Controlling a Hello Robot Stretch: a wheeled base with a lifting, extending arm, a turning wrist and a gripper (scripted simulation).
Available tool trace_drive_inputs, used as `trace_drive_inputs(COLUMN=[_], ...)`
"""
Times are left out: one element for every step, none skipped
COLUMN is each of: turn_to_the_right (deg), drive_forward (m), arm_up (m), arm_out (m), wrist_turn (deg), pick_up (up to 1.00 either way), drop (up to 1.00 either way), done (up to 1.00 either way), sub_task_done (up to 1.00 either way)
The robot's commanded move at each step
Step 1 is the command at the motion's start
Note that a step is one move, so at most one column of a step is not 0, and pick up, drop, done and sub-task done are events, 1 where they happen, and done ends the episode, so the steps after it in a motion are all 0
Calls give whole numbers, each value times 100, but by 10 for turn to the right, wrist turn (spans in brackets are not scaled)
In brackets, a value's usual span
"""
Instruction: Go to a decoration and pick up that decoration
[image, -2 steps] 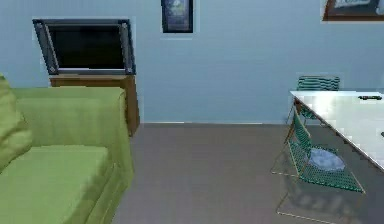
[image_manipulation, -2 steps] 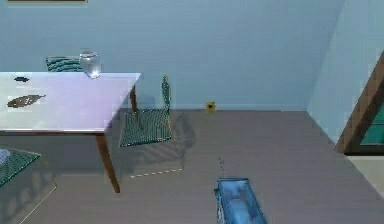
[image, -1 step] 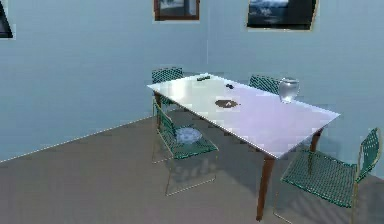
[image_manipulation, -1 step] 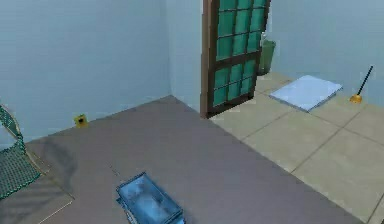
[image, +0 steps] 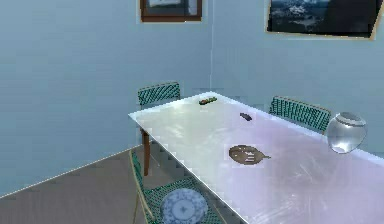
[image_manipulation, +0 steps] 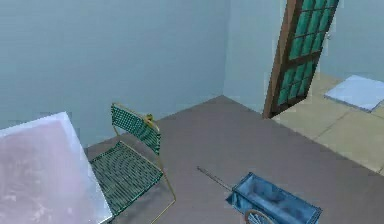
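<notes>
A flat brown piece (image: 248, 154), likely the decoration, lies on the pale table (image: 190, 125) near the middle of the forward view. Its place relative to the fingers cannot be told, nor can their state. It is a low oval whose long axis runs across the picture, with a thin tip toward the right. Its detail is too small to make out. Farther right on the table stands a round glass bowl (image: 346, 132). Two small dark things (image: 209, 101) lie beyond, unclear. The top edge cuts off the framed pictures (image: 322, 17).
</notes>
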Motion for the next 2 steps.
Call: trace_drive_inputs(turn_to_the_right=[300, 0], drive_forward=[0, 5], arm_up=[0, 0], arm_out=[0, 0], wrist_turn=[0, 0], pick_up=[0, 0], drop=[0, 0], done=[0, 0], sub_task_done=[0, 0])
